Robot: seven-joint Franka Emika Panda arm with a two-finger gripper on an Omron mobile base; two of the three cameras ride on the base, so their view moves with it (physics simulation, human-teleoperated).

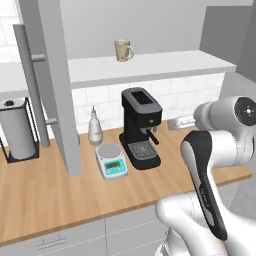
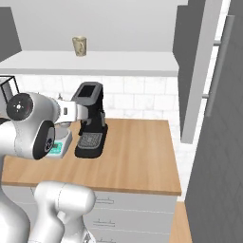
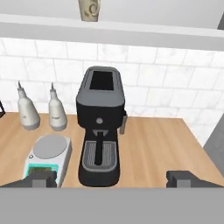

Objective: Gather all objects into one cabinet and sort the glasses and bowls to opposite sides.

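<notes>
Beige mug (image 1: pixel 123 50) upright on the pale shelf (image 1: pixel 165 65) of the open wall cabinet, above the black coffee machine (image 1: pixel 140 127), gripper (image 3: pixel 112 179) empty with fingertips spread wide, facing the machine over the wooden counter (image 1: pixel 55 192)

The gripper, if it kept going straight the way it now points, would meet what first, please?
Most likely the black coffee machine: it sits centred ahead of the open gripper in the hand view, standing on the counter. Depth is hard to judge, so how soon is unclear.
</notes>
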